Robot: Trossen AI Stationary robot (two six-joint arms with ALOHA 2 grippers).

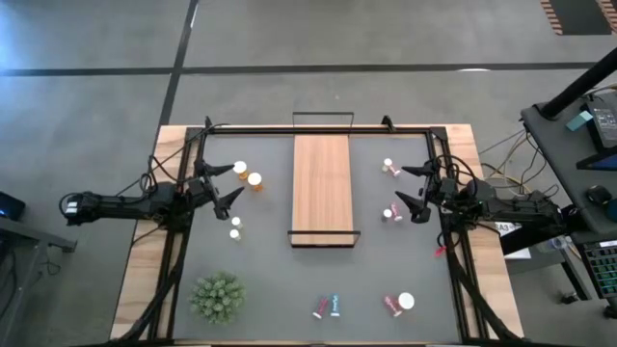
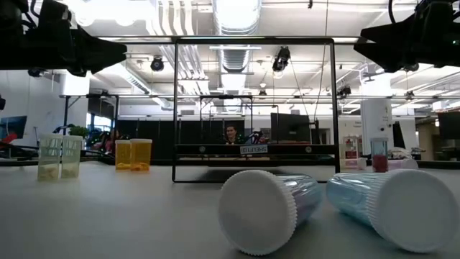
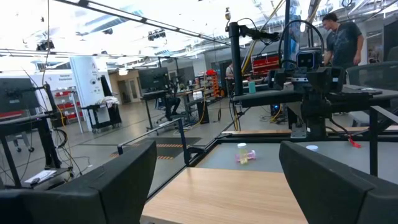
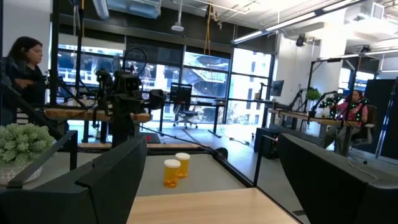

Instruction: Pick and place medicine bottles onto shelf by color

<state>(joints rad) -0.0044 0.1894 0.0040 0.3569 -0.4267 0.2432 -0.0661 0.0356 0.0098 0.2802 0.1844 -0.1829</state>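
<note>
The long light-wood shelf (image 1: pixel 322 187) with thin black wire end frames lies at the middle of the grey bench (image 1: pixel 280 280), reaching toward its far edge, with nothing on its board.

The left end effector (image 1: pixel 234 185) hovers near the bench's left edge, fingers spread wide and holding nothing. Two orange-bodied white-capped medicine bottles (image 1: pixel 248 174) stand just beside its fingertips toward the far edge; two small white bottles (image 1: pixel 235 228) stand near it toward the near edge.

The right end effector (image 1: pixel 409 188) hovers near the right edge — also wide and empty. A pink-and-white bottle (image 1: pixel 390 167) lies just beyond it toward the far edge; another pink bottle pair (image 1: pixel 392 214) lies just on its near side.

Near the front edge lie a pink bottle (image 1: pixel 319 309), a teal bottle (image 1: pixel 335 306), and a pink-red bottle beside a wider white-capped one (image 1: pixel 399 304). A green spiky plant (image 1: pixel 217 297) occupies the near-left corner.
</note>
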